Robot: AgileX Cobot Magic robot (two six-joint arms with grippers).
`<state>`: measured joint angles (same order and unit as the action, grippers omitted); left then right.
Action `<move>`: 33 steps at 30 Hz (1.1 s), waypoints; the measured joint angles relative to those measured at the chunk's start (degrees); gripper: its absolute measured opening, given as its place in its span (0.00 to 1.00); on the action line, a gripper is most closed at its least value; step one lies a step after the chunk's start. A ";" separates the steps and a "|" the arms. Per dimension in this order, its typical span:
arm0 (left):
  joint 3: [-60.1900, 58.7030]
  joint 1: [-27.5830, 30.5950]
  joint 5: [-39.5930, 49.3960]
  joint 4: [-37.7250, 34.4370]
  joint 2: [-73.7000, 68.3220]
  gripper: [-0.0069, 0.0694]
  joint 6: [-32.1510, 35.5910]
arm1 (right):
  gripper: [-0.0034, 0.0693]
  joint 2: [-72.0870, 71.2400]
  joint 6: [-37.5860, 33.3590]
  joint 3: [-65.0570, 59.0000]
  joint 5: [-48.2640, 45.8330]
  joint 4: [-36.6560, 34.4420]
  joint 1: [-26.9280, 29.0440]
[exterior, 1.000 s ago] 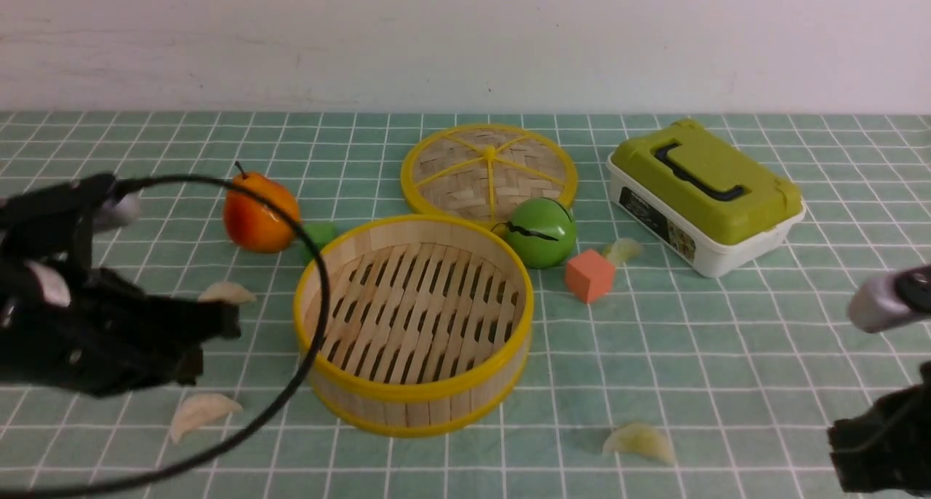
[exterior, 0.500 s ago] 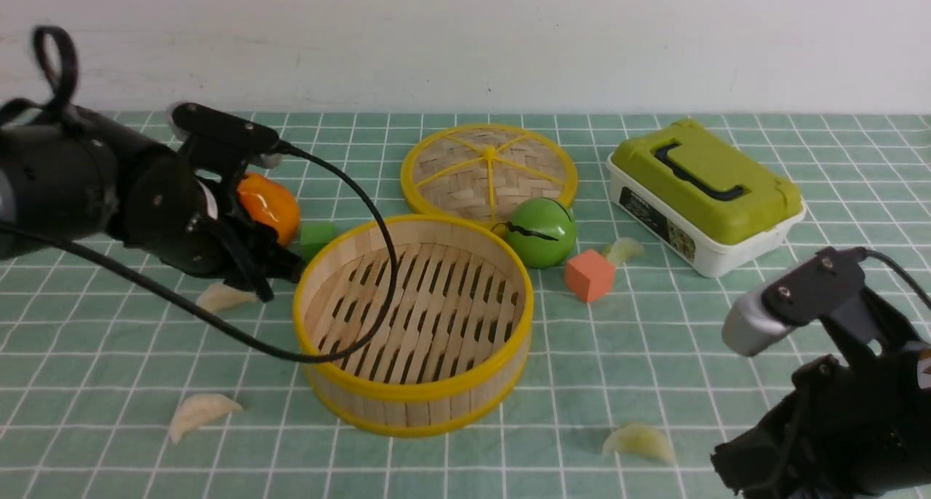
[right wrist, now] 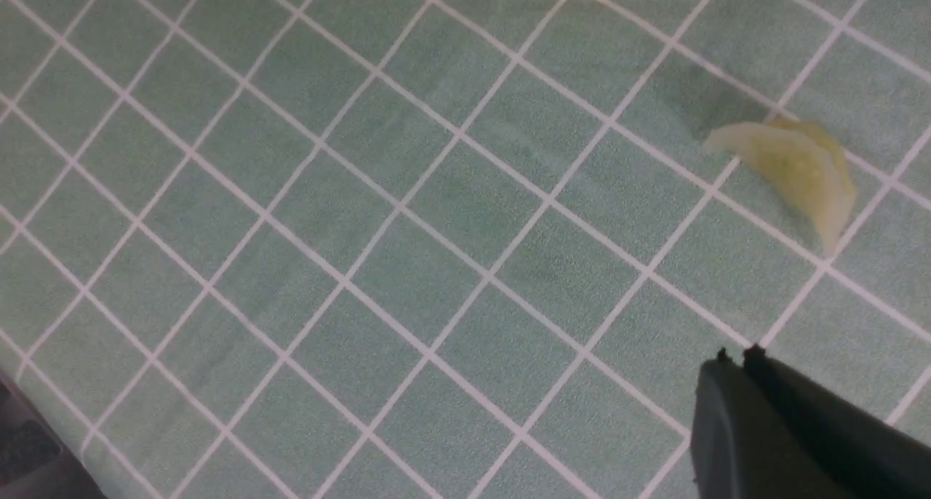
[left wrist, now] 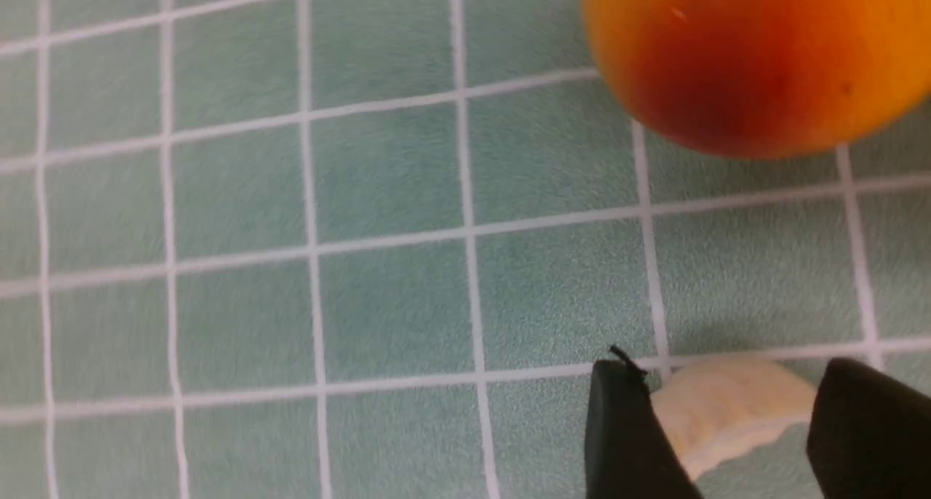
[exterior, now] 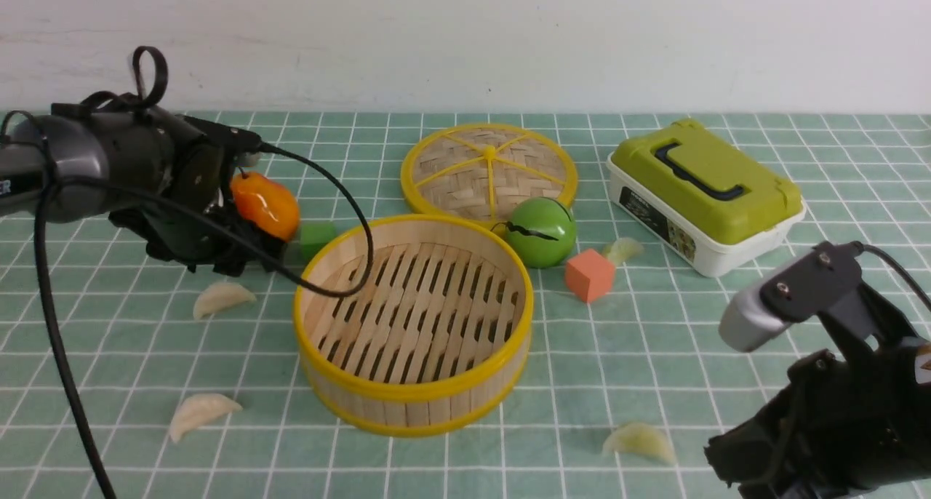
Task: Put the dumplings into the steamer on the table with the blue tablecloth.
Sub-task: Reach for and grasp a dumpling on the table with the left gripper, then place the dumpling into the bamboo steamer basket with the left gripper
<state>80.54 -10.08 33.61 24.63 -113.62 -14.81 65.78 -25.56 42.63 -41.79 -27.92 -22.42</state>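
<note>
Empty steamer, left pincer open above a dumpling

On the counter (exterior: 654, 324) the steamer (exterior: 414, 396) holds nothing; the four dumplings (exterior: 200, 412) lie outside it. The left pincer (left wrist: 729, 430) is open, with one dumpling (left wrist: 727, 401) below its fingers (left wrist: 625, 441), long axis running from finger to finger, the pear (left wrist: 756, 55) near. The right pincer (right wrist: 743, 361), closed and empty, points toward another dumpling (right wrist: 793, 172), near but apart

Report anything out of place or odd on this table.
Nothing damaged. The dumplings lie scattered on the tablecloth around the empty steamer: two left, one front-right, one beside the orange cube. The lid lies off behind it.
</note>
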 joint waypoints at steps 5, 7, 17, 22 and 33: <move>1.01 -0.48 2.72 -0.87 -2.98 0.54 12.14 | 0.06 0.00 -0.05 0.00 0.22 -0.14 0.00; 1.08 -0.48 3.62 -0.93 -3.41 0.54 12.67 | 0.06 0.00 -0.05 0.00 0.30 -0.14 -0.05; 1.77 -0.48 6.59 -5.34 -3.83 0.31 -3.00 | 0.06 0.00 -0.05 0.00 0.35 -1.36 -0.05; 1.83 -0.48 6.91 -5.51 -3.79 0.21 -5.57 | 0.07 0.00 -0.10 0.00 0.35 -1.46 -0.05; 3.96 -0.48 8.50 -12.27 6.33 0.21 -6.07 | 0.08 0.00 -0.10 0.00 0.54 -1.46 -0.05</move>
<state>84.49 -10.56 42.11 12.35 -107.28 -20.89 65.78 -25.66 42.63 -41.26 -29.38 -22.47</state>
